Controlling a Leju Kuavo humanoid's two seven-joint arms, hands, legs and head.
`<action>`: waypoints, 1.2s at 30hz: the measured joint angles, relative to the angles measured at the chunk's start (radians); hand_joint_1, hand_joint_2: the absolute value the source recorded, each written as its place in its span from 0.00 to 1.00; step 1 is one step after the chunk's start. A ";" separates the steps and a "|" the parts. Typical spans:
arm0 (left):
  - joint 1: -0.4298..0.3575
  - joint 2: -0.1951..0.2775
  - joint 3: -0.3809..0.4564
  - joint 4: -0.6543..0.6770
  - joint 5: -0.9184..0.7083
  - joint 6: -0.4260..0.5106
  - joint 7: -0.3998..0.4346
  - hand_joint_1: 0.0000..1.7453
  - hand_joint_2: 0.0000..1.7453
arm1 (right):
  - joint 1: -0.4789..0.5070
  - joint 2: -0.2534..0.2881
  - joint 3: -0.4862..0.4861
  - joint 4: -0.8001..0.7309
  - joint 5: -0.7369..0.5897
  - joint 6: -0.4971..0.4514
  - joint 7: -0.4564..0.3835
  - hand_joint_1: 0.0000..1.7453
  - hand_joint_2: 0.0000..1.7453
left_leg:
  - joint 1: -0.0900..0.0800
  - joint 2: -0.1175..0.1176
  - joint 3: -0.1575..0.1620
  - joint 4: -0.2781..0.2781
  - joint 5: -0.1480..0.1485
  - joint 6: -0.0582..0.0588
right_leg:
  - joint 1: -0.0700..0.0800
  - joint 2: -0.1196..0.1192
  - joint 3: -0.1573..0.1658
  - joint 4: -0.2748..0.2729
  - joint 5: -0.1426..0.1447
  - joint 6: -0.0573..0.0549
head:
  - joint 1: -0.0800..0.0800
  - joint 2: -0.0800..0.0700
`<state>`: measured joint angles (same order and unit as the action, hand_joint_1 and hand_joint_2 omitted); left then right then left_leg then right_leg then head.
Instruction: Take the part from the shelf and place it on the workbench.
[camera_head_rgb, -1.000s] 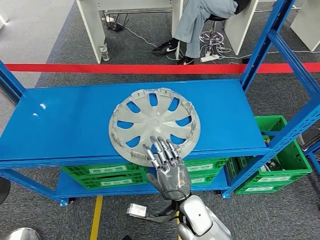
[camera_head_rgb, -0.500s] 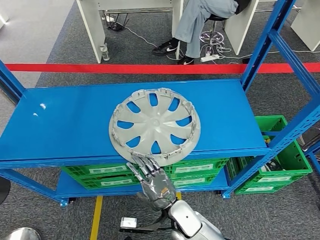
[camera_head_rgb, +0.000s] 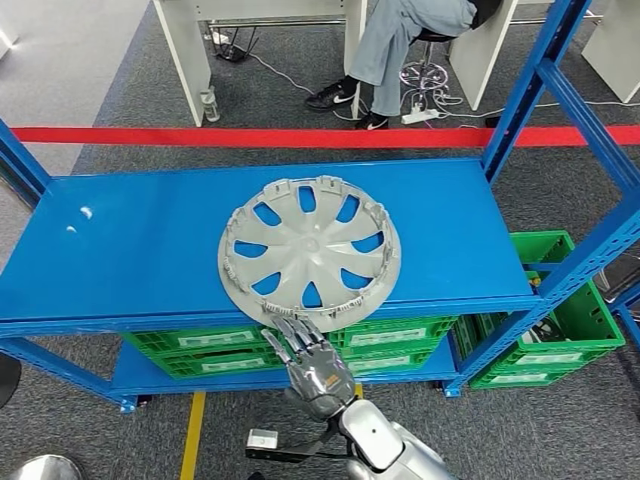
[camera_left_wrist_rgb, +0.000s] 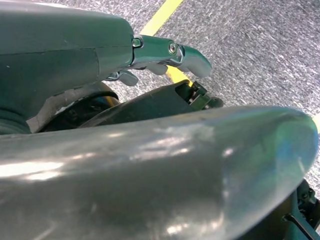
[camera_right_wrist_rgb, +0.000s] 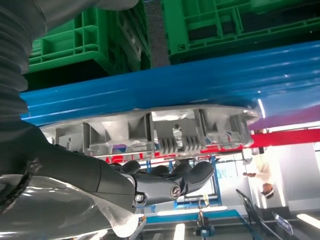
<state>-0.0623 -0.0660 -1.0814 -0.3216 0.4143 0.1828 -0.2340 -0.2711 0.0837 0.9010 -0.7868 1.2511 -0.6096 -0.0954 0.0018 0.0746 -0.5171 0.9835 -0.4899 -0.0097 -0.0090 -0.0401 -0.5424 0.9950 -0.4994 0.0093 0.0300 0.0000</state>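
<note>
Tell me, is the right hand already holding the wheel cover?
No: the right hand is open at the shelf's front edge, its fingers just short of the wheel cover.

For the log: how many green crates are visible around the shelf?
6: four crates on the lower shelf under the wheel cover, two crates on the floor at right. More may be hidden.
</note>
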 joint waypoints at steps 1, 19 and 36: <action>0.000 0.000 0.001 0.000 0.000 0.000 0.000 0.00 0.00 | -0.002 0.000 0.000 0.004 0.000 0.000 0.000 0.00 1.00 | 0.000 0.000 0.000 0.000 0.000 0.000 | 0.000 0.000 0.000 0.000 0.000 0.000 | 0.000 0.000; 0.001 -0.005 0.014 0.002 -0.003 0.012 0.009 0.00 0.00 | -0.076 0.004 0.000 0.027 0.010 -0.009 0.035 0.00 1.00 | 0.000 0.000 0.000 0.000 0.000 0.000 | 0.000 0.000 0.000 0.000 0.000 0.000 | 0.000 0.000; 0.040 0.022 0.268 0.036 0.304 0.172 -0.264 0.00 0.00 | -0.073 -0.017 -0.050 -0.069 0.037 0.013 0.037 0.00 1.00 | 0.001 0.000 0.000 0.000 0.000 0.000 | 0.001 0.001 0.000 0.000 0.000 0.000 | 0.000 0.000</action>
<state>-0.0224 -0.0441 -0.8130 -0.2854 0.7181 0.3549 -0.4982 -0.3440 0.0669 0.8508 -0.8561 1.2881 -0.5969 -0.0584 0.0025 0.0747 -0.5169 0.9837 -0.4898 -0.0098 -0.0080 -0.0395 -0.5428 0.9950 -0.4994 0.0094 0.0303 0.0000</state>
